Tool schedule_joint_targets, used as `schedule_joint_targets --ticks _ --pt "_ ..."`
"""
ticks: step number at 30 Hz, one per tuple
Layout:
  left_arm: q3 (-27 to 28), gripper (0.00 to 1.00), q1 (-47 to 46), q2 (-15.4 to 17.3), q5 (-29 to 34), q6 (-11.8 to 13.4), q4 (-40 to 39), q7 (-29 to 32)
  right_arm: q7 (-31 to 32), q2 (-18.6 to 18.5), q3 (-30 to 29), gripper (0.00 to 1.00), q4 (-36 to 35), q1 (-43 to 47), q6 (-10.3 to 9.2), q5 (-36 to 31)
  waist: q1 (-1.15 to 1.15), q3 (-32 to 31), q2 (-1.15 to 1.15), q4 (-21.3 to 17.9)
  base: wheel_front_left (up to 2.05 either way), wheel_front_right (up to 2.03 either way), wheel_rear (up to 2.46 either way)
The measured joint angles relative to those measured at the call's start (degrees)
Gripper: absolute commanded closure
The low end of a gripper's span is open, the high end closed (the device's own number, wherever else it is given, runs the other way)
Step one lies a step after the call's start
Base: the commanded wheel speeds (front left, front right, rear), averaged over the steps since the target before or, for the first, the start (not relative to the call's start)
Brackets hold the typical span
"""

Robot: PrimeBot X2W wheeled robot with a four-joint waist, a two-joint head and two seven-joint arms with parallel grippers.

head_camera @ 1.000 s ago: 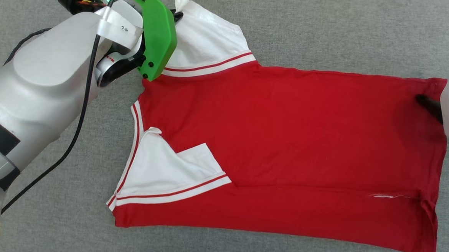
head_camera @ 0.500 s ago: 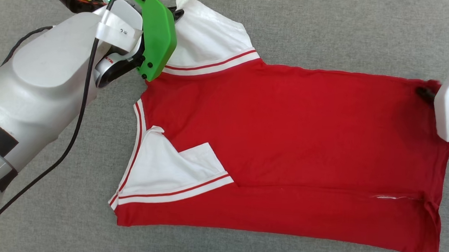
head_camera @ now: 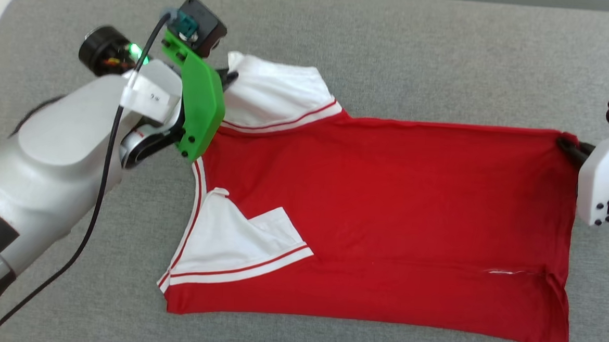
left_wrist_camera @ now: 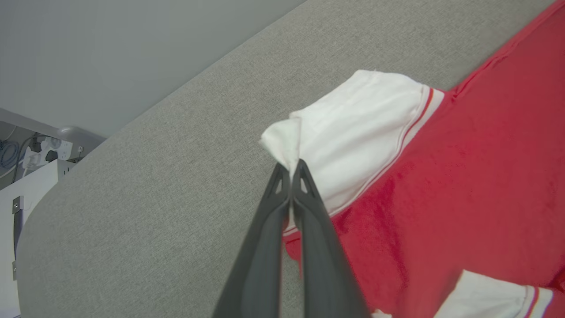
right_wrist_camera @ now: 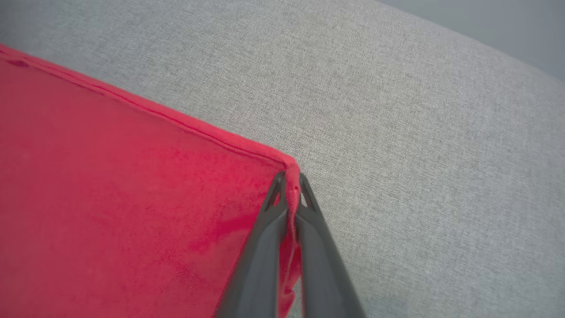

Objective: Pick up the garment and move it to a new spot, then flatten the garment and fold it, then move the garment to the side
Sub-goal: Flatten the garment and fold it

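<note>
Garment point(head_camera: 386, 212) flat mid-frame on grey cushion point(head_camera: 420, 52). Left gripper point(left_wrist_camera: 291, 165) pinches white sleeve point(left_wrist_camera: 353, 132) tip, upper left; right gripper point(right_wrist_camera: 290, 176) pinches hem corner, upper right. Lift both evenly, top edge taut, fold toward the bottom edge.

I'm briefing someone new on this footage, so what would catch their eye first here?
The red garment with white sleeves, spread across the grey surface, dominates the head view. The left tool is pinched shut on its far white sleeve's corner, and the right tool on its far hem corner. A bright green bracket stands out on the left arm.
</note>
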Motion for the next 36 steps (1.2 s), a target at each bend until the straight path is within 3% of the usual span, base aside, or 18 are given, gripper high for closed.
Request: schedule_joint_targets --ticks 9,22,27,36 --pt "0.01 1.00 7.09 3.93 -1.14 1.21 -5.44 -1.26 -3.77 -0.91 -1.47 1.00 -2.58 6.43 0.00 0.99 0.00 -5.05 0.00 0.20 0.00 0.00 0.00" --pt "-0.09 1.00 24.56 11.58 -2.26 8.18 -17.86 -3.14 -5.66 -0.29 -4.00 1.00 -7.20 20.97 0.00 2.30 -0.01 -10.87 0.00 -0.24 0.00 0.00 0.00" --pt "-0.08 1.00 29.83 12.25 -2.75 9.60 -19.87 -3.57 -6.10 -0.27 -6.30 1.00 -8.99 26.60 0.00 2.65 0.00 -11.60 0.00 0.25 0.00 0.00 0.00" --pt "-0.08 1.00 34.63 11.03 -2.90 9.84 -17.41 -3.69 -4.23 2.12 -8.49 1.00 -10.22 32.62 0.00 2.48 0.00 -10.21 0.00 0.05 0.00 0.00 0.00"
